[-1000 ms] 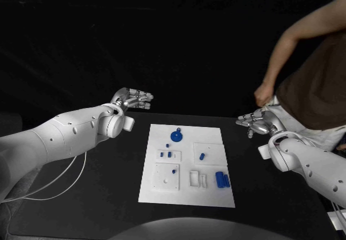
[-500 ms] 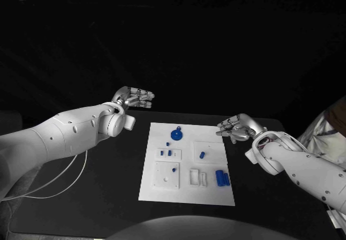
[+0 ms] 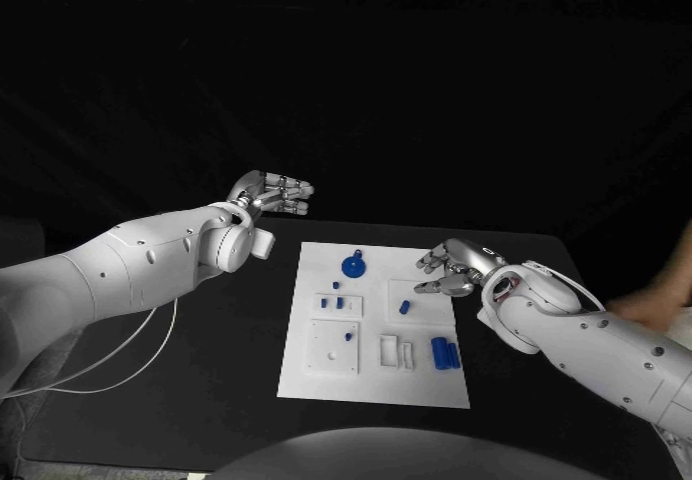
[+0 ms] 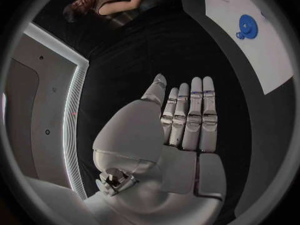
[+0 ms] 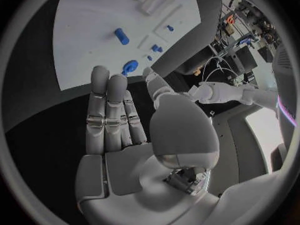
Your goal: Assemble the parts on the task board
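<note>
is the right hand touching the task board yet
Apart. The right wrist view shows the right hand open, its fingers above the far right edge of the task board.

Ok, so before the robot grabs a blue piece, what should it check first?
1. Right hand empty, fingers apart: ok.
2. Left hand empty and off the task board: ok.
3. Right hand over the board's far right edge, near the small blue part: ok.
4. Round blue part lying free on the board: ok.
5. Two blue parts side by side at the near right, nothing covering them: ok.
6. Which slot each part fits: cannot tell.
</note>
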Tool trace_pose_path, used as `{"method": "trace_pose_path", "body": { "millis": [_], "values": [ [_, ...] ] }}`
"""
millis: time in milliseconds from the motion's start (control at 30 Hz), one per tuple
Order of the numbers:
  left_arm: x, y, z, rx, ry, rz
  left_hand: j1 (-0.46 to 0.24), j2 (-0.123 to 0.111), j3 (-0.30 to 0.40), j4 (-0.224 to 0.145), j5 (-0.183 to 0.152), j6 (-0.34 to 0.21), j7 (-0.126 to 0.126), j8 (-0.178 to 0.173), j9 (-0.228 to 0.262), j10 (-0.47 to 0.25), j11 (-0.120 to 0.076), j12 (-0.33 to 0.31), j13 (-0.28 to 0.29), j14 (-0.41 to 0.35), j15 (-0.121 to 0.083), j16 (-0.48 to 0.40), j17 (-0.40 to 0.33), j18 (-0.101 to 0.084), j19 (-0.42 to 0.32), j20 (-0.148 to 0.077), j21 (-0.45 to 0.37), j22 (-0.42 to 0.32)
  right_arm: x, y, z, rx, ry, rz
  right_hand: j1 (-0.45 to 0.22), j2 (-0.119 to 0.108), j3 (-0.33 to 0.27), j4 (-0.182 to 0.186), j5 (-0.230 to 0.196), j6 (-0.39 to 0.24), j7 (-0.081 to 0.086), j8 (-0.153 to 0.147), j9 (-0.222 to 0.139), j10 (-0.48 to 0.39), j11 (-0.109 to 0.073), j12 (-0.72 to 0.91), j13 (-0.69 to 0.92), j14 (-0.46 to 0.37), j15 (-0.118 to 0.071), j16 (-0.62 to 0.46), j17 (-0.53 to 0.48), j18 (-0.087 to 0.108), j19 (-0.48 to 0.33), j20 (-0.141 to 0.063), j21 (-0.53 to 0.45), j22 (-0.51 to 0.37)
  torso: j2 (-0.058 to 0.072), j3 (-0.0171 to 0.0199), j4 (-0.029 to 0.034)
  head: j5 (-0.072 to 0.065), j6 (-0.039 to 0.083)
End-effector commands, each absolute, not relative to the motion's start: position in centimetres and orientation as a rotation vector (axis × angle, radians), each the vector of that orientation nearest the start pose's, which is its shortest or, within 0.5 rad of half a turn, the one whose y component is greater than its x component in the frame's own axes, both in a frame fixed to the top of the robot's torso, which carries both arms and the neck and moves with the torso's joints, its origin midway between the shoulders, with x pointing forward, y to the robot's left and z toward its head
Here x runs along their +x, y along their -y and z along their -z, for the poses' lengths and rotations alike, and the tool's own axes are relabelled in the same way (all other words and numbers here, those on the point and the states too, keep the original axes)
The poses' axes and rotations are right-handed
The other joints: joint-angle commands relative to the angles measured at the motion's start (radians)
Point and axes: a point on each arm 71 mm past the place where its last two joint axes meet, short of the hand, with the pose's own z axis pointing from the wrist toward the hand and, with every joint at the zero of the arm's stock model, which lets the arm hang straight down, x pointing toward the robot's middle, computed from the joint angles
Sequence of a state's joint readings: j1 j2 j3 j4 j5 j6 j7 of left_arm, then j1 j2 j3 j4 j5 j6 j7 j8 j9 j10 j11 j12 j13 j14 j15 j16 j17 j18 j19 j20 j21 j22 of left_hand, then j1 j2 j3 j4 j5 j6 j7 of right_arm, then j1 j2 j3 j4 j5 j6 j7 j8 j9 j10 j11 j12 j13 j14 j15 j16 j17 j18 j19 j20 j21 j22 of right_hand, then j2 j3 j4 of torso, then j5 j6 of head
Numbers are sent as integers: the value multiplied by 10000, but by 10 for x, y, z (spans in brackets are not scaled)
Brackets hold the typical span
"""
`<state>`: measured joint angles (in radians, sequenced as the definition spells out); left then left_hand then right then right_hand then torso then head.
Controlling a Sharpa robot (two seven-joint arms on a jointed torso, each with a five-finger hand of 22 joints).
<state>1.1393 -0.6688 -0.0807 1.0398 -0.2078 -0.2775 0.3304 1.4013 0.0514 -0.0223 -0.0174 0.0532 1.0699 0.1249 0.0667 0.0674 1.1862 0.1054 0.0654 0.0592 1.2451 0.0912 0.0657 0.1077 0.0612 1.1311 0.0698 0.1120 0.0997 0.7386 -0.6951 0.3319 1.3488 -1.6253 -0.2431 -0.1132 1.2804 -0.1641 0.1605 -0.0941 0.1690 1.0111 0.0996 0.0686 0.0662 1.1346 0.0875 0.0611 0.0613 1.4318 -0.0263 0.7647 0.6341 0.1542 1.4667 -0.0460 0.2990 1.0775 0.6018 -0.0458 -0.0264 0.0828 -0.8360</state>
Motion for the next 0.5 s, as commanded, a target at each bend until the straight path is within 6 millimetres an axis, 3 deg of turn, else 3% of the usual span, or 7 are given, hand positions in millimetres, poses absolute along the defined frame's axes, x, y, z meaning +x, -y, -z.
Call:
{"method": "trace_pose_path", "body": {
  "millis": [33, 500],
  "values": [
    [545, -266, 250, -10160, -15039, 11737, -6, 70, 41, 12, 43, -31, 20, -22, 4, -46, 11, -57, -6, -55, -20, -24, 7, 38, -25, 47, 26, -15, 460, 186, 304, -891, -18684, -5487, 51, -27, 11, 106, -87, -41, -16, -54, -12, -49, -31, -13, 10, -4, 71, 33, -12, 46, 311, 74, -66, 8, 14, 10, -3, 25, -49],
    [543, -263, 249, -10111, -15104, 11834, -6, 70, 41, 12, 43, -31, 20, -22, 4, -46, 11, -57, -6, -55, -20, -24, 7, 38, -25, 47, 26, -15, 448, 165, 324, -2039, -19101, -4996, -63, -42, 683, -39, -445, 128, -38, -59, -15, 206, -115, -17, 6, 35, 4, 35, -29, -94, 352, -10, -39, -26, 11, 10, -3, 84, -136]
  ]
}}
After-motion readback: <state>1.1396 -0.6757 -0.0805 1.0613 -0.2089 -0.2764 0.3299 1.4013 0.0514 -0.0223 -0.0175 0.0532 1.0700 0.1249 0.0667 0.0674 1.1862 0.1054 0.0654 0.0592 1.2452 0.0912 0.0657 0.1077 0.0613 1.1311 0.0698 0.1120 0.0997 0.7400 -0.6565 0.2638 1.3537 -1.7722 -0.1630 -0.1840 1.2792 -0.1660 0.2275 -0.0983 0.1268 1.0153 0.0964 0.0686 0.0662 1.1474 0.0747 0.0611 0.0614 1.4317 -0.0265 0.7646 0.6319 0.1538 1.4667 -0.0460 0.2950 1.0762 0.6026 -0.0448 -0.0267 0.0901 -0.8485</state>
